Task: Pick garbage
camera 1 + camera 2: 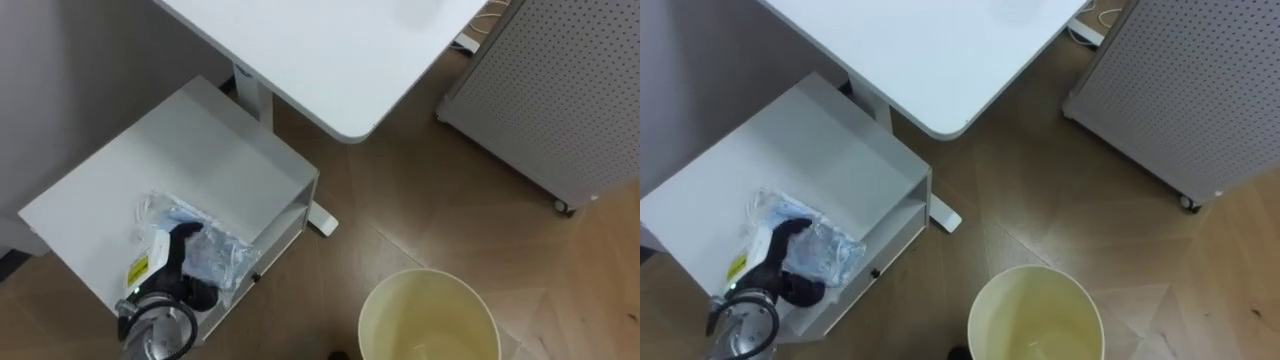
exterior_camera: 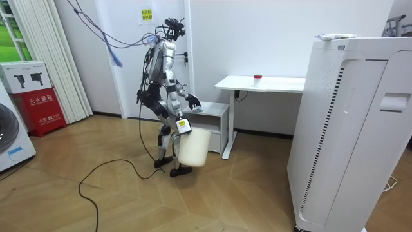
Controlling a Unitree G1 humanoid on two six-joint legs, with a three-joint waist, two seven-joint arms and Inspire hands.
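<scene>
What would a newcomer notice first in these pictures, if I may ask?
The robot's left hand closing on a crumpled plastic bag atop the low white cabinet beside the desk. Next, the open cream bin, mouth up, to the cabinet's right.

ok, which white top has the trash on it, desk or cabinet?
The low cabinet, left of the desk: the crumpled plastic bag lies near its front edge, the left hand closing on it.
</scene>
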